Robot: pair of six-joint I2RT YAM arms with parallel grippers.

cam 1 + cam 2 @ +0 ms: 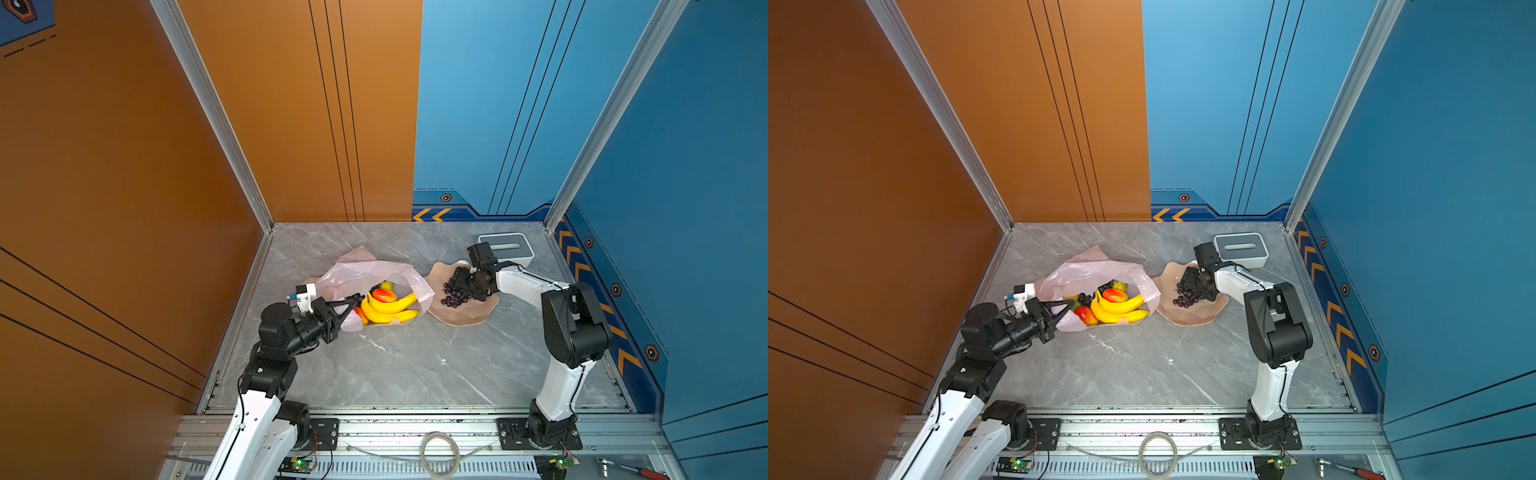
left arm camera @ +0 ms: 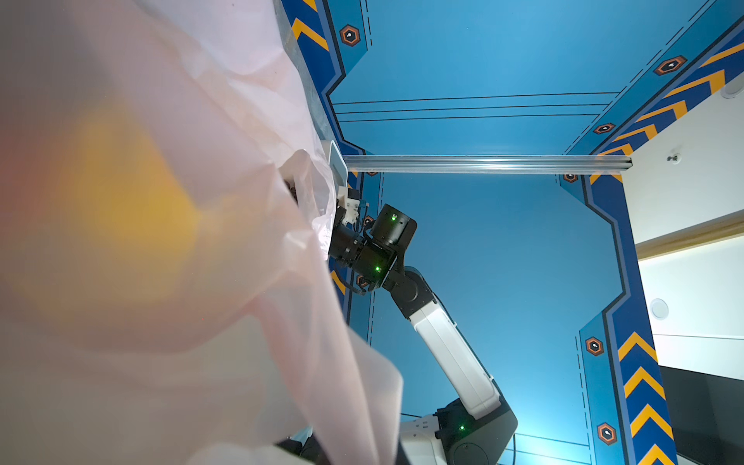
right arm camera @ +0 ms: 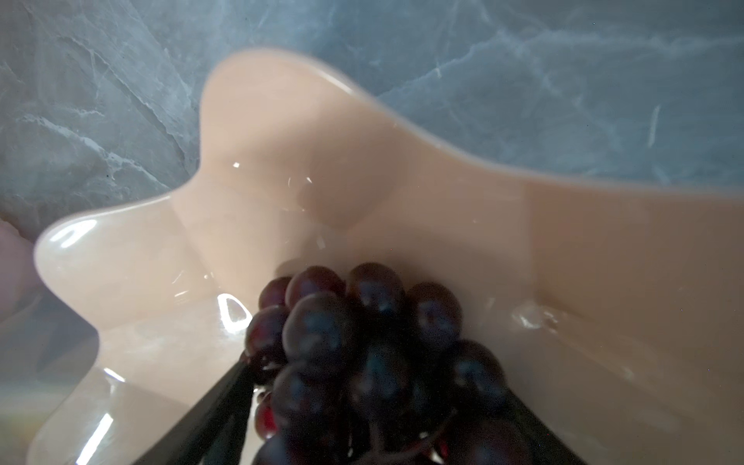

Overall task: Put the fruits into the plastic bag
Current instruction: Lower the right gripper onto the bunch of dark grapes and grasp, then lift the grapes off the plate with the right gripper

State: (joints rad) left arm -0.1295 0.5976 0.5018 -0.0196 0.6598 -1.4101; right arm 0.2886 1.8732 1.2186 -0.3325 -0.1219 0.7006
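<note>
The pale-pink plastic bag (image 1: 365, 270) (image 1: 1084, 270) lies open at the left of the table. Inside it show a yellow banana bunch (image 1: 388, 309), a red-yellow mango (image 1: 384, 295) and a few dark grapes (image 1: 1086, 298). My left gripper (image 1: 357, 298) (image 1: 1074, 304) is shut on the bag's near edge. Blurred bag film (image 2: 161, 282) fills about the left half of the left wrist view. A bunch of dark purple grapes (image 1: 453, 297) (image 3: 362, 342) lies in the peach scalloped bowl (image 1: 461, 318) (image 3: 322, 161). My right gripper (image 1: 457, 286) (image 3: 376, 382) reaches down into the bowl, its fingers still open on both sides of the bunch.
A white-and-grey slotted box (image 1: 507, 247) stands behind the bowl at the back right. The bowl's rim nearly meets the bag's right side. Orange and blue walls enclose the table. A tape ring (image 1: 439, 455) and a red-handled tool (image 1: 636, 471) lie on the front rail.
</note>
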